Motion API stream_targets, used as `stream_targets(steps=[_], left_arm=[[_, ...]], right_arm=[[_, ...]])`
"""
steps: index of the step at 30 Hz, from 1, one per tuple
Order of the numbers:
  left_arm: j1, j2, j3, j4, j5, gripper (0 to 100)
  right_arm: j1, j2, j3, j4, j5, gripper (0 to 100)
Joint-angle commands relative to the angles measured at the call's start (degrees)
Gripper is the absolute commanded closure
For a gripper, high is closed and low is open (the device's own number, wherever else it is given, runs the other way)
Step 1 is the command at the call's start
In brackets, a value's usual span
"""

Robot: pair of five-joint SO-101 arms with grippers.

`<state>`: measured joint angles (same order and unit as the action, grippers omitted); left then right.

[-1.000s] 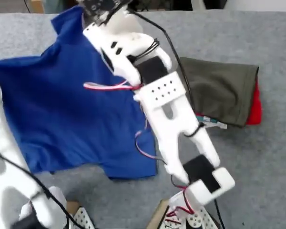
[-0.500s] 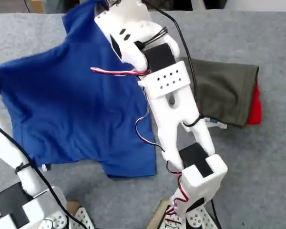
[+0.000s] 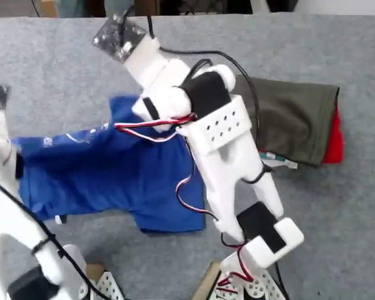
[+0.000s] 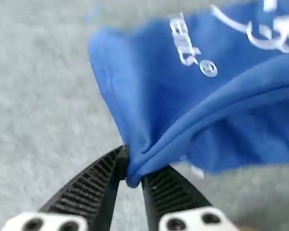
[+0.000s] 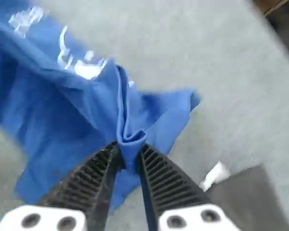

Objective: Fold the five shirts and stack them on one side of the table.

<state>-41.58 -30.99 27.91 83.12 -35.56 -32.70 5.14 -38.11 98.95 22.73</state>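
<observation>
A blue shirt (image 3: 106, 178) lies folded over on the grey table, white print facing up along its far edge. My left gripper (image 4: 131, 174) is shut on the blue shirt (image 4: 192, 96) at its left corner, by the table's left side. My right gripper (image 5: 129, 155) is shut on a bunched fold of the blue shirt (image 5: 86, 106), held near the shirt's far right corner; the right arm (image 3: 206, 125) crosses the middle of the table. A folded olive shirt (image 3: 290, 119) rests on a red shirt (image 3: 335, 139) at the right.
The grey table (image 3: 337, 212) is bare at the near right and along the far edge. A white tag (image 3: 281, 159) sticks out under the olive shirt. The arm bases (image 3: 244, 281) stand at the near edge.
Both grippers have pulled the shirt's far edge toward the near side, folding the blue shirt over itself. Its white print now faces up. The stack at the right has not moved.
</observation>
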Motion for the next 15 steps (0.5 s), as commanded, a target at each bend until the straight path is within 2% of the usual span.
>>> stream_targets(steps=[1,5,7,15], left_arm=[[-3.8,-5.6,14.2,-5.1,-6.2,97],[-7.0,-7.9,27.2,-14.4,-10.3,97],[-8.0,-7.8,29.8,-18.2,-10.6,97],[-8.0,-7.8,30.3,-20.7,-10.7,97]], right_arm=[[1.0,-4.1,2.0,2.3,0.2,98.5],[1.4,-8.7,15.7,1.5,0.5,98.5],[1.1,-12.6,23.9,0.1,0.6,98.5],[0.1,-37.0,63.5,-15.1,2.4,98.5]])
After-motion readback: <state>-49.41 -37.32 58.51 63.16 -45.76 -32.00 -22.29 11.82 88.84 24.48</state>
